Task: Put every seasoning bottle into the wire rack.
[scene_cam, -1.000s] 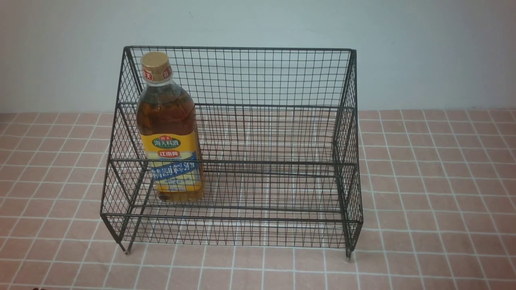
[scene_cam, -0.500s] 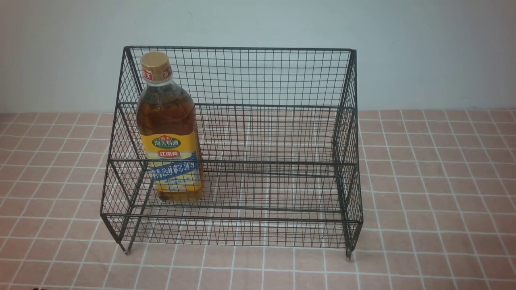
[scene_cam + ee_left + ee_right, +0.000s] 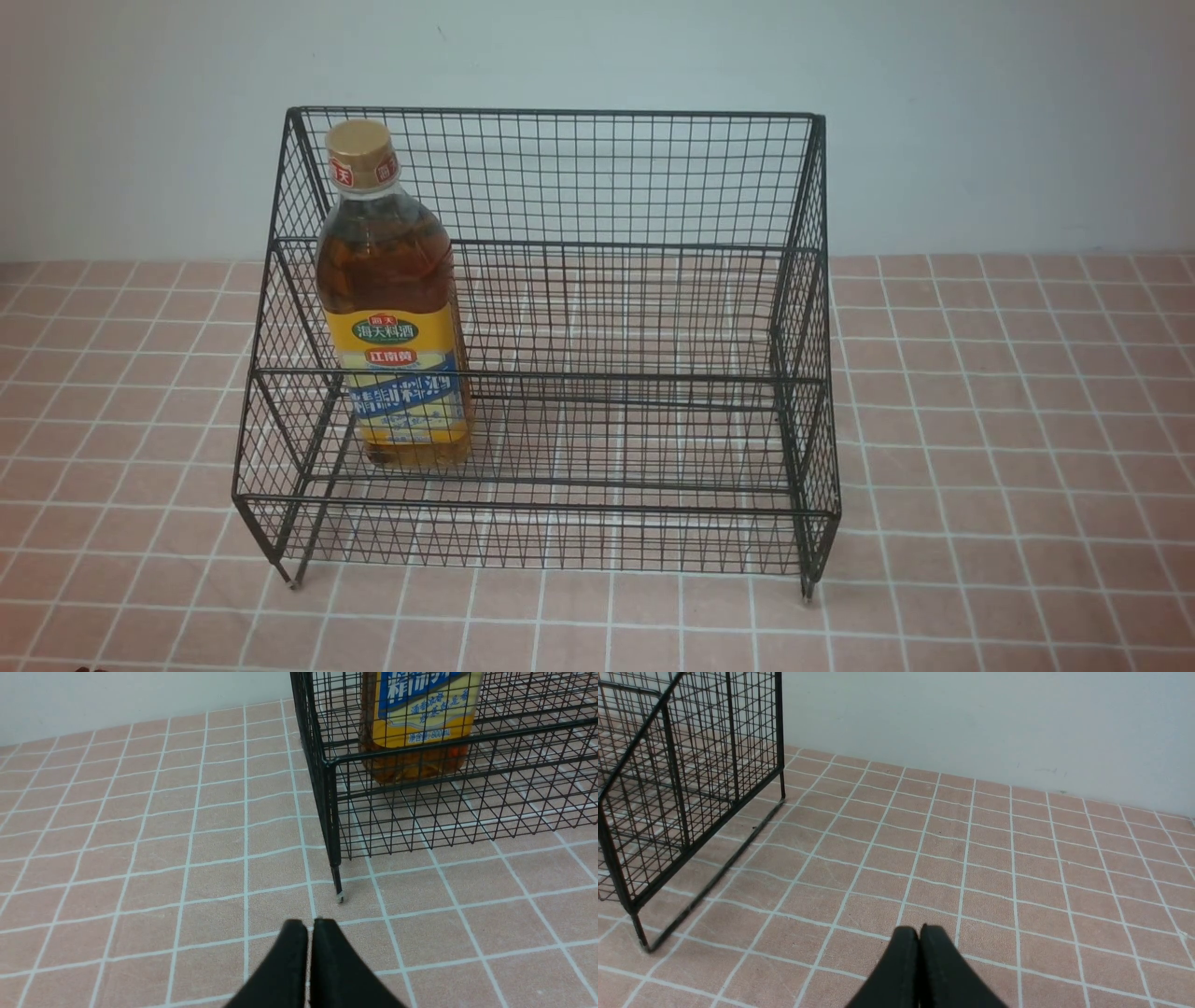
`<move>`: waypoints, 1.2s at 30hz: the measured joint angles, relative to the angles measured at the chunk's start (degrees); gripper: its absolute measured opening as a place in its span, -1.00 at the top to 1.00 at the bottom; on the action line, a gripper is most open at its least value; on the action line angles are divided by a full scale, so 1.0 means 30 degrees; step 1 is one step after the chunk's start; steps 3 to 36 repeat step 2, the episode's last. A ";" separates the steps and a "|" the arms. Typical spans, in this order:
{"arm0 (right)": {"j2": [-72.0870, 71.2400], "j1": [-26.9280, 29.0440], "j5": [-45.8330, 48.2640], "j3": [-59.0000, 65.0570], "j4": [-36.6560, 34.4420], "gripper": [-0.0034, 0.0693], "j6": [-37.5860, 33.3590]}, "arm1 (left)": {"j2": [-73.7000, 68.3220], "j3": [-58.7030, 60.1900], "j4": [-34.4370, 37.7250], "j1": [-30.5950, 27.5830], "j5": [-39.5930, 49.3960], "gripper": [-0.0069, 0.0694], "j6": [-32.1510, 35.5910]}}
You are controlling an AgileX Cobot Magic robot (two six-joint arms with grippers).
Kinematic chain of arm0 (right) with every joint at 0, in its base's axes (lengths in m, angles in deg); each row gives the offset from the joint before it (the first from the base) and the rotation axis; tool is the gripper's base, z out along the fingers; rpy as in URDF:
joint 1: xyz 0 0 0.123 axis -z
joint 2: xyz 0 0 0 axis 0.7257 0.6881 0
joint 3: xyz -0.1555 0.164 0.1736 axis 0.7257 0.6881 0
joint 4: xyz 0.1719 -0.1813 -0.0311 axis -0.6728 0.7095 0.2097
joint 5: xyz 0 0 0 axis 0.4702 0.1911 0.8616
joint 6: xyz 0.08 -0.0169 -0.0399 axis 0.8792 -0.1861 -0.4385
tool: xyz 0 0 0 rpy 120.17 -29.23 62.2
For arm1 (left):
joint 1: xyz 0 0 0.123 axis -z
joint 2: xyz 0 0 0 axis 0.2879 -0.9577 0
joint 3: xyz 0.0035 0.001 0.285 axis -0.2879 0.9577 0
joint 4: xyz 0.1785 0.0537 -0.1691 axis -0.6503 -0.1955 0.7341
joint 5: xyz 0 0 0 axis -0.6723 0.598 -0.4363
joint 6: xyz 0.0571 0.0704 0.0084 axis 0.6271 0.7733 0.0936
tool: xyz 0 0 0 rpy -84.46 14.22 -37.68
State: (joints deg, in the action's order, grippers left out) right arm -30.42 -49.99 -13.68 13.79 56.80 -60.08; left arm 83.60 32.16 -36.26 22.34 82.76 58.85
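Since the seasoning bottle [image 3: 392, 299] already stands upright in the wire rack [image 3: 597, 177], at the lower tier's left end, you'd find it heavy, smooth plastic (grab the labelled body, not the cap). Left gripper [image 3: 310, 924] and right gripper [image 3: 920, 931] are both closed, holding nothing. Arms don't show in the front view; the label's small print is unreadable.

The wire rack [image 3: 560, 373] is thin black metal with a slight sheen. The seasoning bottle [image 3: 392, 308] is clear glossy plastic with a shiny gold cap and slick printed label. The surface [image 3: 1008, 448] looks like matt pink cloth.
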 joint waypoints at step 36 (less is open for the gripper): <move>0.0000 0.0000 0.0000 0.0000 0.0000 0.94 0.0000 | 0.0000 0.0000 0.0000 0.0000 0.0000 0.83 0.0000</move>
